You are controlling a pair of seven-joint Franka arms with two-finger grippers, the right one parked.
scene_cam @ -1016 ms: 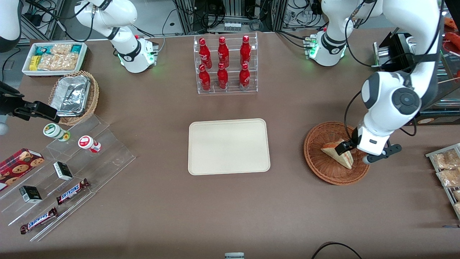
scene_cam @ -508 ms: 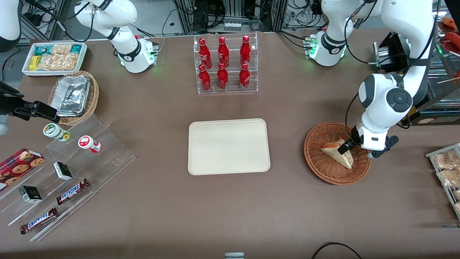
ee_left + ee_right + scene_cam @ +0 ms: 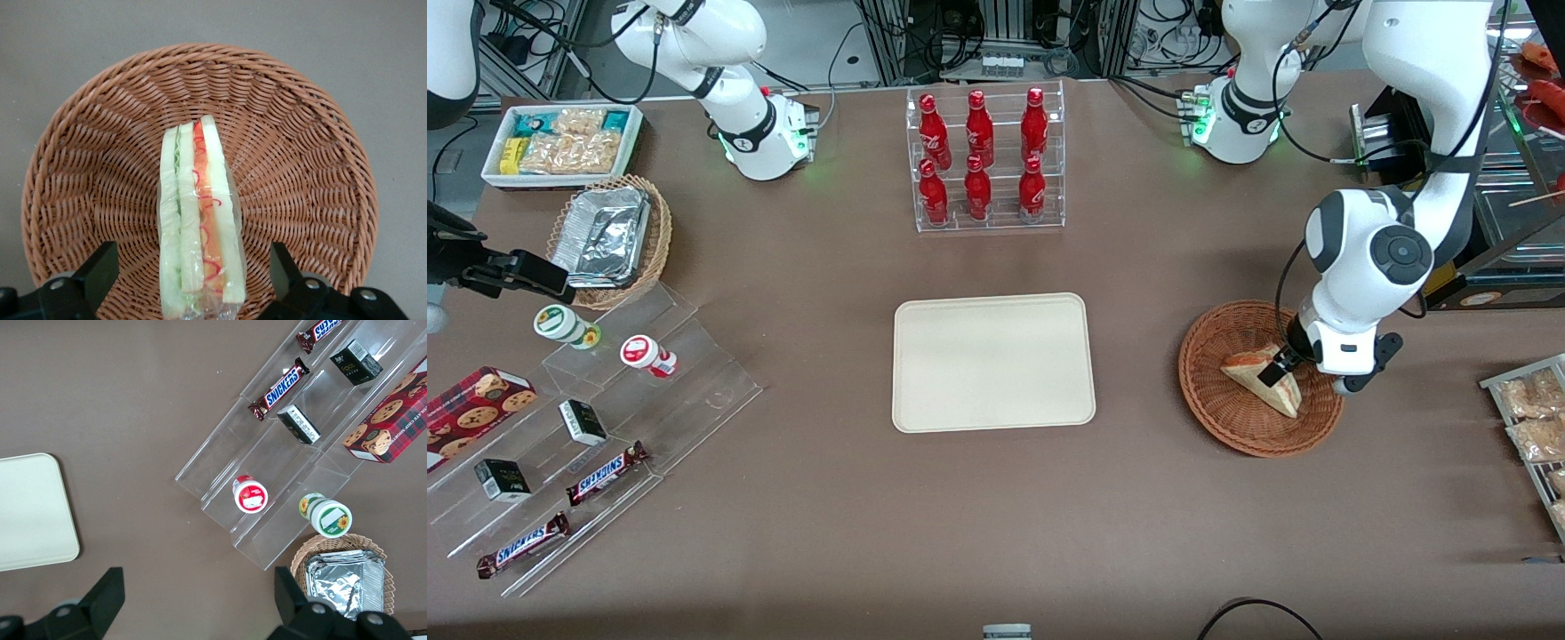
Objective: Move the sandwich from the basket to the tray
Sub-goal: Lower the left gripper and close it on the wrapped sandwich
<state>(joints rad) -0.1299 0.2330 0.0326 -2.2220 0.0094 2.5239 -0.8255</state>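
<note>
The wrapped sandwich (image 3: 199,223) stands on edge in the wicker basket (image 3: 303,157). The gripper (image 3: 193,280) hangs over it, jaws wide open, straddling it, seemingly not touching. Soft, light, slippery wrap: pinch gently across the bread faces.

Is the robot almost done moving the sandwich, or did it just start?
Just started. Nothing is done yet: the sandwich lies in the basket, and the tray has nothing on it. Right now the end effector is low over the basket, open, with a finger on each side of the sandwich, not squeezing it. Grabbing, lifting, carrying to the tray and letting go are left.
</note>
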